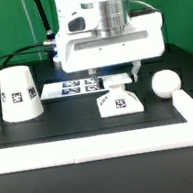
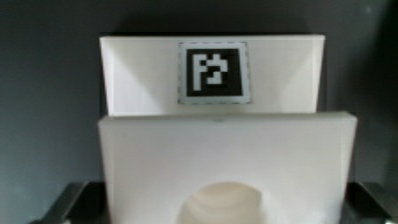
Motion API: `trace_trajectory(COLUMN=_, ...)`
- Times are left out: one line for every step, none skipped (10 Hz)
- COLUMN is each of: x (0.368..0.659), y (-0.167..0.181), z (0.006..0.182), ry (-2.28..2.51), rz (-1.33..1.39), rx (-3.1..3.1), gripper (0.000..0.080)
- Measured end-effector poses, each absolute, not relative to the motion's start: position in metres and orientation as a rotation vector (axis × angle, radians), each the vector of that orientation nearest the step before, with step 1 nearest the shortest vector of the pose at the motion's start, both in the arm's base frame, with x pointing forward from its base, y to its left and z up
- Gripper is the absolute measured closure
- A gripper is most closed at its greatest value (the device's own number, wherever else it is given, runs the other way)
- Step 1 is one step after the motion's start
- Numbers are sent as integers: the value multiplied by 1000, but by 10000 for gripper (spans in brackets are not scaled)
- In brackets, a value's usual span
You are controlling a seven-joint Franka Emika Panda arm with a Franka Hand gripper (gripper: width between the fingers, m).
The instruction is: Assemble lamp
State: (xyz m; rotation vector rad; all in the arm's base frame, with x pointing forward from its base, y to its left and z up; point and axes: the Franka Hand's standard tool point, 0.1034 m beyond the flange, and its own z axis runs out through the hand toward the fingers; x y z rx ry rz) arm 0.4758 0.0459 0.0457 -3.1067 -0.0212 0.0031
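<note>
Base [image 1: 119, 103]: mid-tabletop [image 1: 59, 126], between jaws. Jaws: closed on the base. Bulb [image 1: 164, 84], shade [image 1: 20, 93]: apart, untouched.

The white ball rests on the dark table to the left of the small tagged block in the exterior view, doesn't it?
Not the left. In the exterior view the white ball rests on the dark table to the right of the small tagged block. It is the cone shade that stands on the left.
</note>
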Motion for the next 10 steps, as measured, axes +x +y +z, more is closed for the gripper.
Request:
trace_trajectory(x=488, y=49, z=46, ry=-27, rz=-18, rx=-3104, gripper=265)
trace_trajectory(x=502, y=52, z=46, ry=-31, rz=-40, rx=-3101, gripper=265)
trace_trajectory(x=517, y=55, z=46, ry=-39, rz=-67, rx=-3097, gripper=265)
trace_trajectory(x=534, y=57, z=47, ry=-53, rz=-98, rx=-3093, gripper=264)
trace_trajectory(x=546, y=58, z=47, ry=-100, rz=-121, rx=-3090, gripper=264)
trace_trajectory(x=552, y=59, z=48, ry=-140, rz=-136, rx=-3088, gripper=264)
trace_trajectory(x=550, y=59, z=48, ry=-139, rz=-133, rx=-3088, gripper=264)
trace_trajectory(x=550, y=59, z=48, ry=-140, rz=-133, rx=-3088, gripper=264)
trace_trajectory(x=550, y=59, z=48, ry=-140, rz=-133, rx=-3088, gripper=264)
trace_trajectory(x=550, y=59, z=48, ry=-140, rz=-133, rx=-3088, gripper=264)
